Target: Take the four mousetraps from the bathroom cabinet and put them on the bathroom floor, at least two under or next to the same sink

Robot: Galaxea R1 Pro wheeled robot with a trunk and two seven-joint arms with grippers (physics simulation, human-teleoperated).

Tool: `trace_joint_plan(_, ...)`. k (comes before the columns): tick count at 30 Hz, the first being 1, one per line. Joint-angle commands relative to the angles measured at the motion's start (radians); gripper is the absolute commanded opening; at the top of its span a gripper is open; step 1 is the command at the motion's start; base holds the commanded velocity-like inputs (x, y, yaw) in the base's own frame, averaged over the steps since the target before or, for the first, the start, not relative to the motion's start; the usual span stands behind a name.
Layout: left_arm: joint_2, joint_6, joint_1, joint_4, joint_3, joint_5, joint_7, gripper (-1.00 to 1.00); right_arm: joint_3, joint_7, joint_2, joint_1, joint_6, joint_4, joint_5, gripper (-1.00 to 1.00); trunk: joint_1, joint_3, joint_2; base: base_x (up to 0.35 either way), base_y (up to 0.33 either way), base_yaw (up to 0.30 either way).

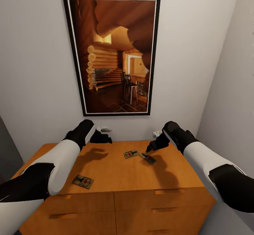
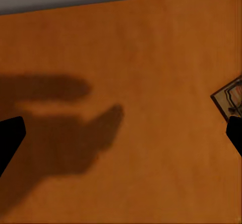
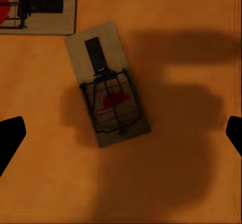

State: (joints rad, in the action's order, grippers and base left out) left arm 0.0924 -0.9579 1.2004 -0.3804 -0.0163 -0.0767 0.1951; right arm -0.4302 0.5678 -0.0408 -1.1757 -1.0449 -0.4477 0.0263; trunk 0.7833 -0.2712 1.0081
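Both arms raised over cabinet (image 1: 116, 178) top (right gripper (image 1: 152, 146) above mousetrap (image 1: 147, 158)).

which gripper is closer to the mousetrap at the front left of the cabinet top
Left. The left gripper hangs behind the front-left mousetrap; the right gripper is across the cabinet, over the other two traps.

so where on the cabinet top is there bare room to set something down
The cabinet top is bare across its middle, between the front-left mousetrap and the pair near the back right. The right front corner is bare too. It is crowded under the right end effector, where two traps lie close together. The left end effector hovers over bare wood.
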Motion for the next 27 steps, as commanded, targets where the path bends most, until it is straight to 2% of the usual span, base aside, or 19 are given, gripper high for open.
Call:
trace_joint_plan(1,0.0,-0.004,0.001,-0.001,-0.002,-0.008,0.006,1.0,-0.006,0.006,-0.001,-0.001,-0.002,-0.002,0.003,1.0,0.0,-0.001,0.001,0.028,-0.092,0.0)
trace_joint_plan(27,0.001,-0.004,0.001,-0.002,-0.002,-0.006,0.007,1.0,-0.003,0.006,0.002,-0.001,-0.002,-0.002,0.004,1.0,0.0,-0.001,0.001,0.005,-0.018,0.0)
